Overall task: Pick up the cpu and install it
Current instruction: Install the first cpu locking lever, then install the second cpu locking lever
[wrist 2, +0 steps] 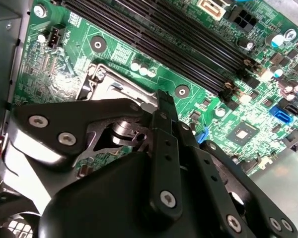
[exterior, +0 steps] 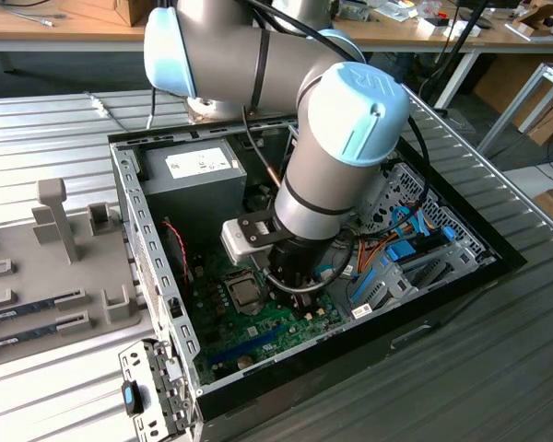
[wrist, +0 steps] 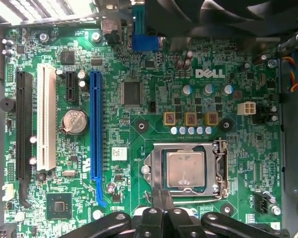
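The cpu (wrist: 186,168) lies flat in its socket (wrist: 185,169) on the motherboard (wrist: 139,148), silver top facing up, framed by the metal retention bracket; in the exterior view it (exterior: 242,291) sits near the middle of the board inside the open computer case (exterior: 157,276). My gripper (wrist: 164,198) hangs just beside the socket's edge with its two dark fingertips pressed together — closed, and holding nothing. In the second wrist view the fingertips (wrist 2: 164,99) point at the socket frame; whether they touch it I cannot tell.

Around the socket: a row of capacitors (wrist: 191,119), a blue expansion slot (wrist: 95,124), a white slot (wrist: 46,119) and a coin battery (wrist: 74,121). The black memory slots (wrist 2: 154,29) run along the board — just beside the socket.

The case rests on the bench (exterior: 498,368). On the exterior view's left stands a grey fixture tray (exterior: 55,267).
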Controlling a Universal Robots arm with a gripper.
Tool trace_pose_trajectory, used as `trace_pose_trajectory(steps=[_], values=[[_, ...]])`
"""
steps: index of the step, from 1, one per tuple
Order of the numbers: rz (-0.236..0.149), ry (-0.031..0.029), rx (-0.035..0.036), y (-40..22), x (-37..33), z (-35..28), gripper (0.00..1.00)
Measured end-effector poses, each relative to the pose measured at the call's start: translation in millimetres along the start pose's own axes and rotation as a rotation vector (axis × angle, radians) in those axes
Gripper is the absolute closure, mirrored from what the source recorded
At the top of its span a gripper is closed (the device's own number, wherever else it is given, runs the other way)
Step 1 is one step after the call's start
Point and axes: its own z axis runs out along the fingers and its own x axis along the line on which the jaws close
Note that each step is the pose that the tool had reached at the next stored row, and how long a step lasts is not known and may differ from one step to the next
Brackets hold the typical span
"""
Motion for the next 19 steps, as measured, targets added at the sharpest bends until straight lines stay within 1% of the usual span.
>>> trace_pose_trajectory(steps=[4, 6, 8, 10, 14, 15, 16, 18, 19], values=[[0.0, 0.0001, -0.0001, -5.2, 1.4, 4.9, 0.89], [0.0, 0.0003, -0.0003, -9.5, 1.8, 8.4, 0.89], [0.0, 0.0, 0.0003, -12.2, 1.8, 10.1, 0.89], [0.0, -0.0001, 0.0, -14.2, 1.8, 11.2, 0.89], [0.001, 0.0003, -0.0002, -14.7, 1.9, 12.0, 0.89], [0.001, -0.0008, 0.0004, -14.7, 1.9, 10.2, 0.89], [0.0, -0.0017, 0.0007, -14.5, 1.8, 5.9, 0.89], [0.001, -0.0008, 0.0001, -14.1, 1.9, 0.4, 0.89], [0.001, -0.0008, 0.0, -13.9, 1.8, -3.7, 0.89]])
